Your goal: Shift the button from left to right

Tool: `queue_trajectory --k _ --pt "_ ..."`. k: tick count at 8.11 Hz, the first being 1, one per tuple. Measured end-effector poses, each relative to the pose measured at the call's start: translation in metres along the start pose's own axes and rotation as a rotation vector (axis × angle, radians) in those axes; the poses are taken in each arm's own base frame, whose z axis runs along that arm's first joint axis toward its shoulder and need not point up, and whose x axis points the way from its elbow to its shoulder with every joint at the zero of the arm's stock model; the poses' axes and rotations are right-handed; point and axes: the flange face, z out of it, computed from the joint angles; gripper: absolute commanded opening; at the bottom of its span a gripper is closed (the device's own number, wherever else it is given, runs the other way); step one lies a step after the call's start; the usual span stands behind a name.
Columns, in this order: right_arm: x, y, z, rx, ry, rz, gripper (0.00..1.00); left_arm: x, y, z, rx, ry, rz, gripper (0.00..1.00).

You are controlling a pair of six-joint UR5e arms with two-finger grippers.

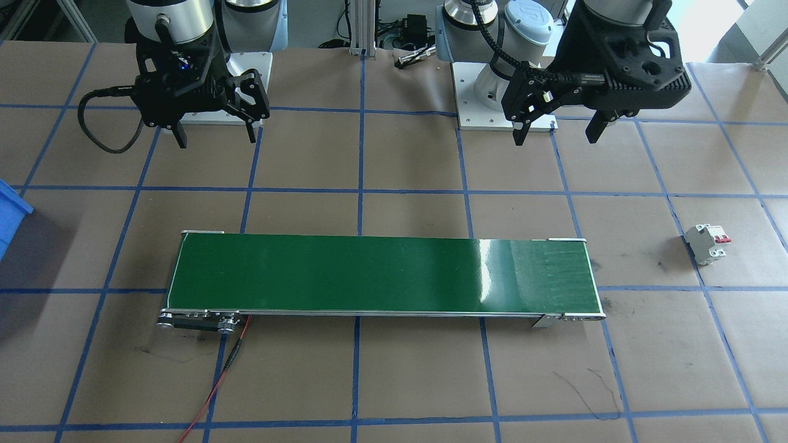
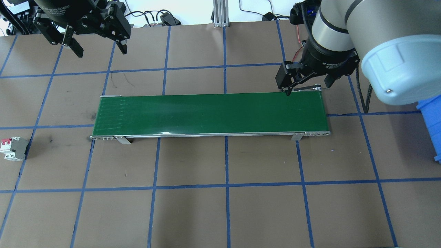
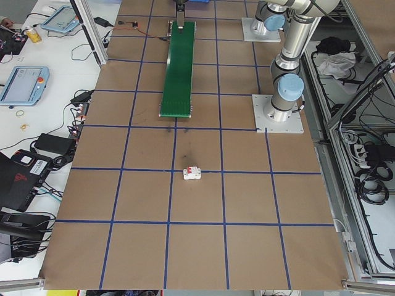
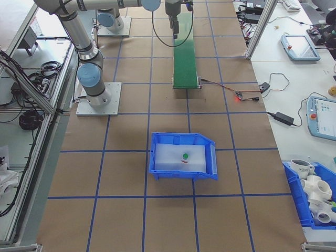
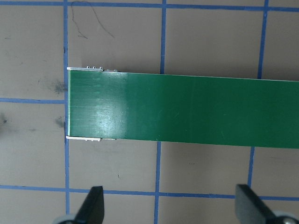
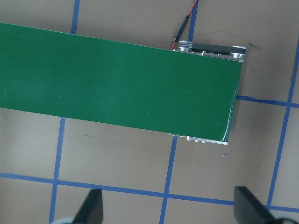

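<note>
At the table's right end, the button [image 4: 185, 156] is lying inside the blue bin [image 4: 157, 157], so the move looks finished. Both tools are hanging released and holding nothing: the left gripper [image 1: 557, 126] and the right gripper [image 1: 215, 135] are hovering behind the green conveyor [image 1: 381, 274] (its belt is carrying nothing). Only the white breaker [image 1: 707, 243] is sitting near the left end.
</note>
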Motion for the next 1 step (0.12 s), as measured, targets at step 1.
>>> queue_trajectory --k 1 --pt "0.0001 0.0 0.0 0.0 0.002 -0.001 1.0 0.0 0.0 0.0 0.0 0.0 0.0 1.0"
